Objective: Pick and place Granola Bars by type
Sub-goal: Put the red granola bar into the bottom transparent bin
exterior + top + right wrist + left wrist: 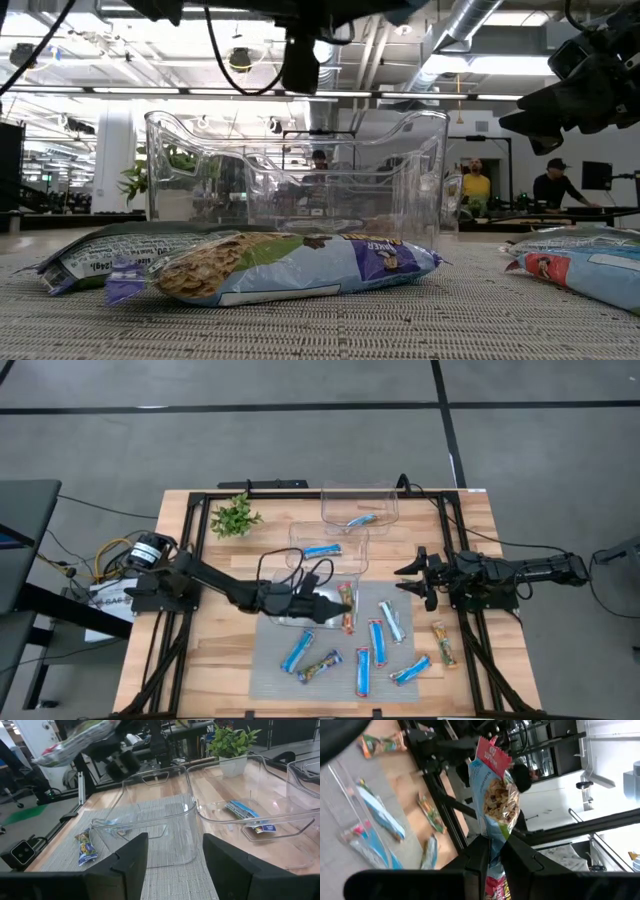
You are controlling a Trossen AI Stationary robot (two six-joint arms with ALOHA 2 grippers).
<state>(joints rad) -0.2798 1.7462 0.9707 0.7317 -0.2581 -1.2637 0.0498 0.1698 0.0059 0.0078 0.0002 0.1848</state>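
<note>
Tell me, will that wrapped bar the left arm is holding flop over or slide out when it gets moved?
Probably neither. The bar sticks straight out from the shut left gripper without drooping, so it seems fairly stiff. It looks thin and small, so likely light. Its glossy wrapper could be slippery, though the fingers pinch it near its middle.

Three clear bins (359, 506) run in a diagonal row from the table's (200, 650) far edge toward its centre; the far bin and the middle bin (328, 546) each hold one bar. A plant (235, 517) stands at the far left corner. A mat (270, 680) lies along the near edge with bars (376, 642) scattered on it; one bar (444, 644) lies off its right side on the table
</note>
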